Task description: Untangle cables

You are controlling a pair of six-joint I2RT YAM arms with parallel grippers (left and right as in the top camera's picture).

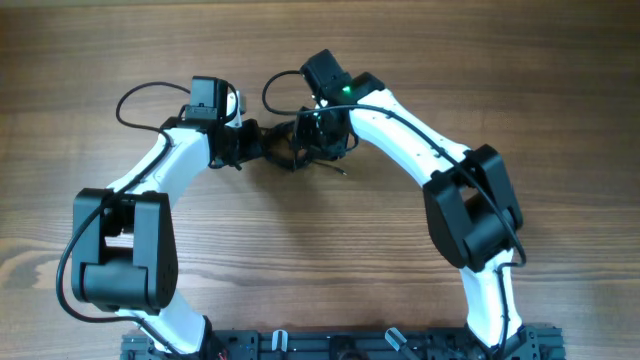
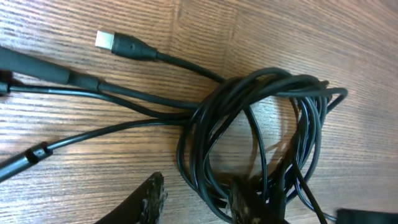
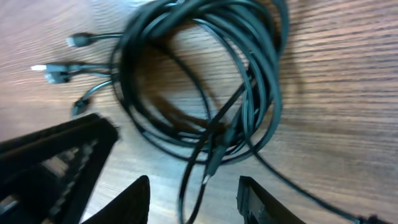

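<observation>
The cables (image 1: 287,152) lie as one tangled black coil on the wooden table, between my two grippers. In the left wrist view the coil (image 2: 261,118) fills the right half, and a silver-tipped plug (image 2: 106,41) trails off to the upper left. My left gripper (image 2: 199,202) is open. The coil's near strands sit between its fingers, close to the right one. My right gripper (image 3: 196,202) is open over the coil's (image 3: 205,68) near edge. One loose strand and a small plug tip (image 3: 208,171) lie between its fingers, touching neither.
Thicker black arm wires (image 1: 140,98) loop out behind both wrists. The left arm's black gripper body (image 3: 50,162) stands close at the lower left of the right wrist view. Several plug ends (image 3: 56,70) lie beyond it. The arm bases (image 1: 340,345) line the front edge.
</observation>
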